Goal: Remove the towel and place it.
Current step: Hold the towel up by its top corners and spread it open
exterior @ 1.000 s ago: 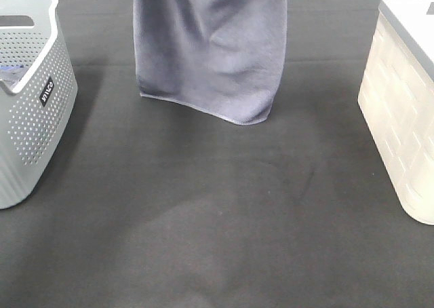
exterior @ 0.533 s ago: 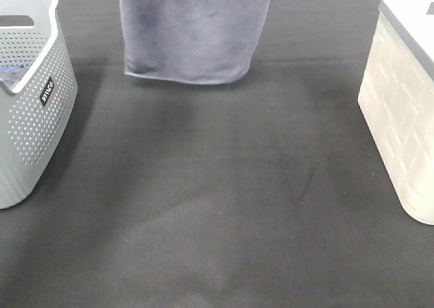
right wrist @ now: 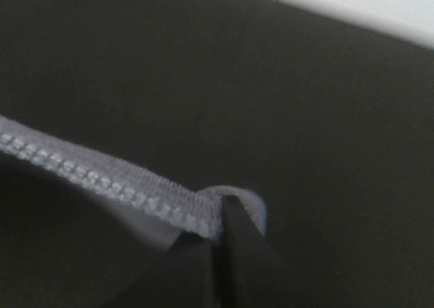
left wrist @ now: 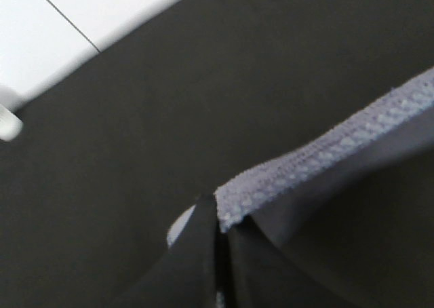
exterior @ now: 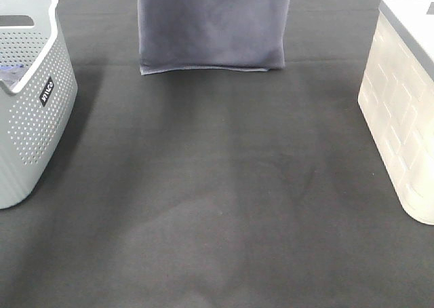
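**Current State: Suspended Hold**

The grey-lavender microfibre towel (exterior: 211, 30) hangs flat over the far middle of the black desk (exterior: 217, 206), between a grey perforated basket (exterior: 30, 118) and a white moulded bin (exterior: 400, 118). Its stitched hem is clamped by the left end effector (left wrist: 217, 216) and the right end effector (right wrist: 222, 216).

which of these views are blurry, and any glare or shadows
Exterior high: sharp, evenly lit, no glare, a soft shadow beside the grey basket, the towel cut off at the top edge. Left wrist: soft focus, the hem stitching readable, the left claw a dark blur. Right wrist: dimmer, blurrier, the right claw nearly lost against the black mat.
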Robot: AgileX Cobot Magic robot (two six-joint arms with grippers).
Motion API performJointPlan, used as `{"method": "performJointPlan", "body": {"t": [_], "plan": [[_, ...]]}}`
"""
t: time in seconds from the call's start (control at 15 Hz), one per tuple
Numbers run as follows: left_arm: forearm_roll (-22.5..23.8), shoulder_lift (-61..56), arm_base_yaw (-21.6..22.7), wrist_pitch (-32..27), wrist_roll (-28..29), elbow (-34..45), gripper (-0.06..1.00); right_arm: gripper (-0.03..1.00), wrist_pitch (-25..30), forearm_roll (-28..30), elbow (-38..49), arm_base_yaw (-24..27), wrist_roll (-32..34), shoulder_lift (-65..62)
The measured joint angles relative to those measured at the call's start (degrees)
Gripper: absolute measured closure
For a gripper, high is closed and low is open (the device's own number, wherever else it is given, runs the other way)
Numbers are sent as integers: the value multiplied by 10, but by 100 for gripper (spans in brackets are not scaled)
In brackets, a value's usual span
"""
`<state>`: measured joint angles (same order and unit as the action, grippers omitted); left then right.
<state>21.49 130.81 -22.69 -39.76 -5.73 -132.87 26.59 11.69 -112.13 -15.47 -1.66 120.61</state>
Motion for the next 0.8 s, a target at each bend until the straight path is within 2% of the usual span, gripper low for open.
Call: {"method": "performJointPlan", "body": {"t": [0.13,0.27,0.33,0.4,0.53,0.8], "plan": [[-54,3,-12,-142,-59,0,94,96,152,-69,0,4,-32,3],[-109,3,-13,-267,-89,0,94,96,276,-117,0,6,-66,3],[-121,6,-13,-288,-91,1,94,96,328,-125,0,6,-79,3],[-153,6,-13,-292,-104,29,94,96,403,-130,-2,6,-103,3],[-197,6,-13,-295,-115,87,94,96,427,-138,-5,6,-112,18],[-215,2,-13,-298,-130,187,94,96,426,-175,34,6,-116,33]]}}
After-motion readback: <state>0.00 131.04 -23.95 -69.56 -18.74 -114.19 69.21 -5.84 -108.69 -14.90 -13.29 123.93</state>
